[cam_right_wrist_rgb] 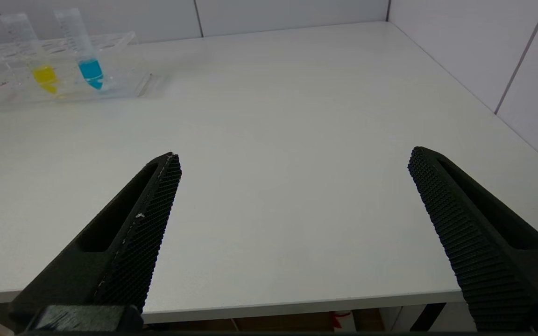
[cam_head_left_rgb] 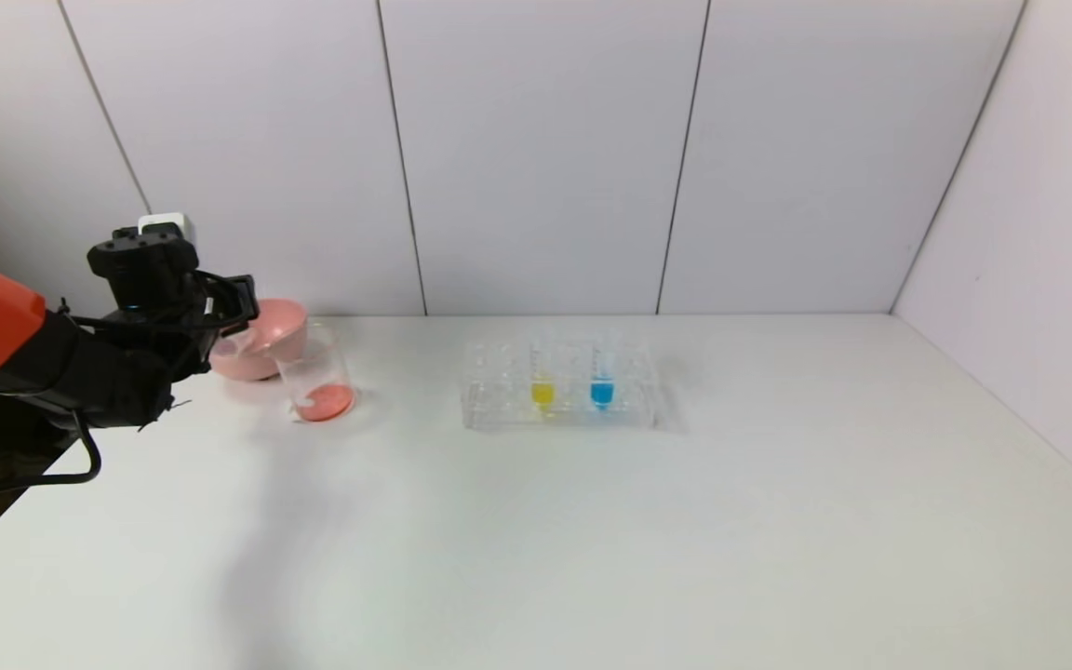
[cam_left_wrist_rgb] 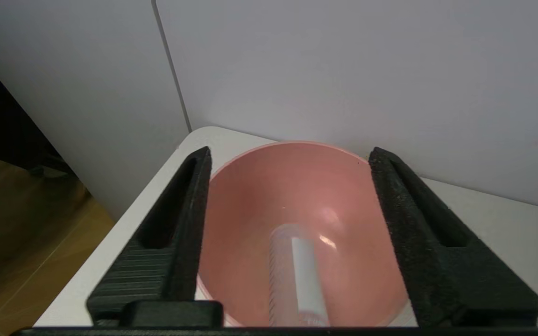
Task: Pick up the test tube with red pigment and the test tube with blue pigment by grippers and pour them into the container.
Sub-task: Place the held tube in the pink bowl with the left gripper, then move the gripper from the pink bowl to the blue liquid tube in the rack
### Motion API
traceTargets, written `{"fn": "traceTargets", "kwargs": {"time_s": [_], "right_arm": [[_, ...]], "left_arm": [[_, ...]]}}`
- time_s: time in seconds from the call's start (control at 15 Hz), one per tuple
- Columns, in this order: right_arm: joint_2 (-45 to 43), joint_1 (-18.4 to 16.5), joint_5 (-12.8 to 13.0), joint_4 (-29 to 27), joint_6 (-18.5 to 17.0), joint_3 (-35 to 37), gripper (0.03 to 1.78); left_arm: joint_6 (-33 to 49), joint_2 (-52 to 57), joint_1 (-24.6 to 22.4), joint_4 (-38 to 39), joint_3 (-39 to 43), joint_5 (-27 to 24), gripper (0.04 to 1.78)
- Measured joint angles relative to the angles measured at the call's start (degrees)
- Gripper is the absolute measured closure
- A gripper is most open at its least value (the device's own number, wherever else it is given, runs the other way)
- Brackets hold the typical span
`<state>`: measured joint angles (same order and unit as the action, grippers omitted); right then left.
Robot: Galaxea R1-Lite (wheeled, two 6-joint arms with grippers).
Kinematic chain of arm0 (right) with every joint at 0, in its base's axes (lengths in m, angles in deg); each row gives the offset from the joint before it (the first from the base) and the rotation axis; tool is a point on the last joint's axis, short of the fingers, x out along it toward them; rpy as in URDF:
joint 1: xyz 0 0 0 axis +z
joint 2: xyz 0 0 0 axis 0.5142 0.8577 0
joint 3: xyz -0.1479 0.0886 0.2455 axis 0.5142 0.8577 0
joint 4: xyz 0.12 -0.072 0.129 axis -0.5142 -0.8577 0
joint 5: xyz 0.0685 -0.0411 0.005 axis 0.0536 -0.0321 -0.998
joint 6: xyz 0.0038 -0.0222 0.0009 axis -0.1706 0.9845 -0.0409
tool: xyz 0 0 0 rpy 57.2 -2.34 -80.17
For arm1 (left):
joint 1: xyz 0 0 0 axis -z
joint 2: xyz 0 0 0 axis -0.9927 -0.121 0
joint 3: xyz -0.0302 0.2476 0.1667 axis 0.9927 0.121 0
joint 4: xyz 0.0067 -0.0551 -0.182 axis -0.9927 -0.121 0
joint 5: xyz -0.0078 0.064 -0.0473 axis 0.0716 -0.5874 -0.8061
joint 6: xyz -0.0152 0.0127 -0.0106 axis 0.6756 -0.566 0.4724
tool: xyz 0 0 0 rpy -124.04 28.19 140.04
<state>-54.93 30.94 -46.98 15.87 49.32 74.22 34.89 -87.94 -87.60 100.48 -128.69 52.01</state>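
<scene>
White table point(cam_head_left_rgb: 592, 540) takes up most of the head view, bare across the near part. Right gripper point(cam_right_wrist_rgb: 292, 224) only shows in its own wrist cam, not in the head view: fingers spread wide, nothing between them, hanging over the near right edge of the table.

Further back, about mid-table, sits the clear rack point(cam_head_left_rgb: 559, 395). It's so see-through the holes are hard to count. Blue tube point(cam_head_left_rgb: 601, 386) stands upright in it, with a yellow tube point(cam_head_left_rgb: 542, 389) just to its left. Both look intact, liquid down in the tips.

Over on the left, the beaker point(cam_head_left_rgb: 315, 377) stands upright with orange-red liquid pooled in the bottom. Just behind and left of it is the pink bowl point(cam_head_left_rgb: 261, 340), partly blocked by the left gripper point(cam_head_left_rgb: 236, 312).

Left gripper is hovering over the bowl, fingers released and wide apart on either side of the bowl's rim in the wrist cam point(cam_left_wrist_rgb: 290, 158). Lying in the bowl is a clear tube point(cam_left_wrist_rgb: 299, 280), looking empty, slanted along the bowl's inner wall; its lower end is cut off by the frame edge, so I can't tell if there's a cap or any red left in it. Presumably that's the red tube, but no colour is visible. From the head cam you can see only a pale end of it at the bowl's left rim, the gripper and the bowl wall hide the rest.
</scene>
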Motion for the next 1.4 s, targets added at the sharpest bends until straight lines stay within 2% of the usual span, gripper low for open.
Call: {"fn": "traceTargets", "kwargs": {"time_s": [0.13, 0.33, 0.53, 0.73, 0.93, 1.07, 1.2, 1.4], "right_arm": [[0.0, 0.0, 0.0, 0.0, 0.0, 0.0, 0.04], [0.0, 0.0, 0.0, 0.0, 0.0, 0.0, 0.04], [0.0, 0.0, 0.0, 0.0, 0.0, 0.0, 0.04], [0.0, 0.0, 0.0, 0.0, 0.0, 0.0, 0.04], [0.0, 0.0, 0.0, 0.0, 0.0, 0.0, 0.04], [0.0, 0.0, 0.0, 0.0, 0.0, 0.0, 0.04], [0.0, 0.0, 0.0, 0.0, 0.0, 0.0, 0.04], [0.0, 0.0, 0.0, 0.0, 0.0, 0.0, 0.04]], "left_arm": [[0.0, 0.3, 0.0, 0.3, 0.2, 0.1, 0.33], [0.3, 2.8, 0.7, -0.3, 1.3, 0.1, 0.09], [1.5, 8.9, 3.4, -4.1, 4.9, -0.8, 0.06], [3.7, 17.8, 8.4, -12.0, 10.8, -4.9, 0.06], [4.6, 27.5, 18.0, -21.4, 17.1, -9.0, 0.06], [6.7, 32.1, 26.0, -26.0, 19.6, -9.0, 0.06], [10.9, 34.4, 33.9, -29.6, 20.1, -5.9, 0.06], [18.8, 33.5, 45.4, -33.7, 17.2, 3.0, 0.06]]}}
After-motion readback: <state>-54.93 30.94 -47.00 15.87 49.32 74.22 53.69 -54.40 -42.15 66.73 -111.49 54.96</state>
